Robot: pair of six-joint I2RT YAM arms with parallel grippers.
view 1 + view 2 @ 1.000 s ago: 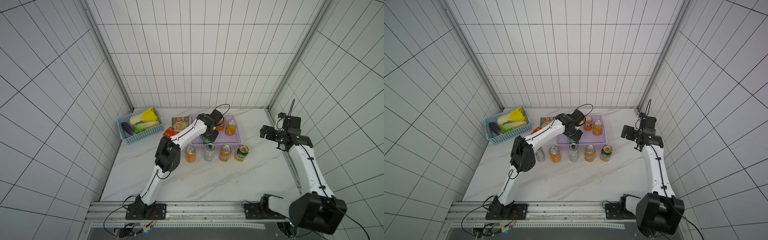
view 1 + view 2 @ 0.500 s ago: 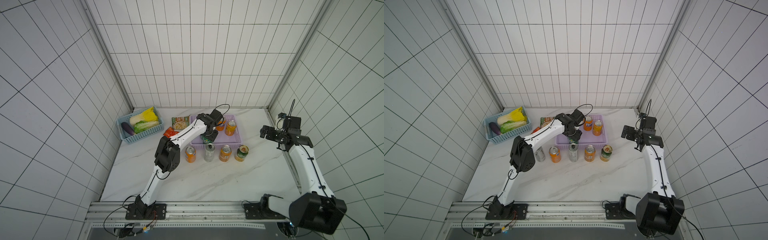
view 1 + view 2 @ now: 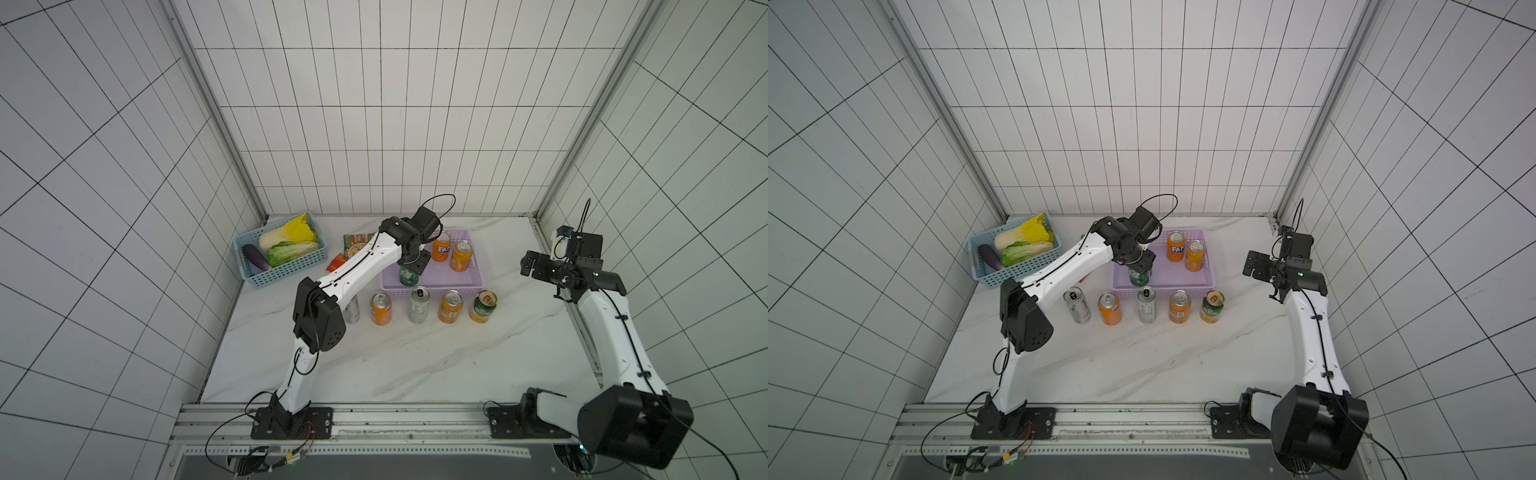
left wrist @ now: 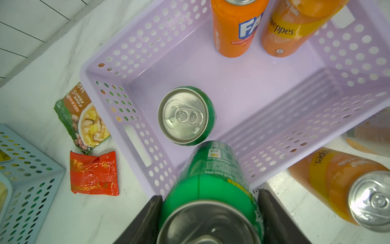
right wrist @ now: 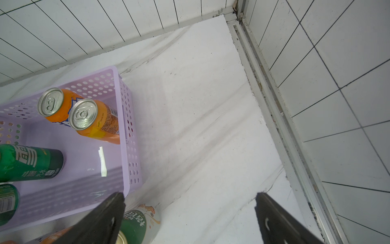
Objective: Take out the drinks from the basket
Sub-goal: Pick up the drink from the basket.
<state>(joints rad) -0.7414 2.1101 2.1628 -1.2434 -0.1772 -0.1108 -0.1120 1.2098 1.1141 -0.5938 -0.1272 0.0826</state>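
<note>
Shows a lilac basket [image 3: 478,266] on a white marble table [image 3: 415,365], seen from above and from both wrists. Pinches a green can [image 4: 211,179] by its sides in the left pincer [image 4: 210,219], upright over the basket's near-left part; cannot tell how far its base sits above the basket floor. Shows a second green can [image 4: 186,115] standing upright inside the basket, just beyond the held one and apart from the walls. Stands two more drinks inside, toward the basket's far-right corner: a Fanta can [image 3: 441,246] and, just beside it, a Schweppes can [image 3: 461,256], both orange and upright. Lines up five cans upright on the table just outside the basket's near wall, from the basket's left end to its right: a silver-white can [image 3: 1077,305], an orange can [image 3: 1110,308], another silver-white can [image 3: 1147,305], another orange can [image 3: 1180,306], and a dark green and orange can [image 3: 1212,306]. Hangs the right pincer [image 5: 190,196] spread wide and empty in the air off the basket's right side, touching nothing. Lays a green packet [image 4: 84,118] and a red packet [image 4: 94,173] flat on the table just left of the basket, with a blue basket [image 3: 286,270] of vegetables farther left.
</note>
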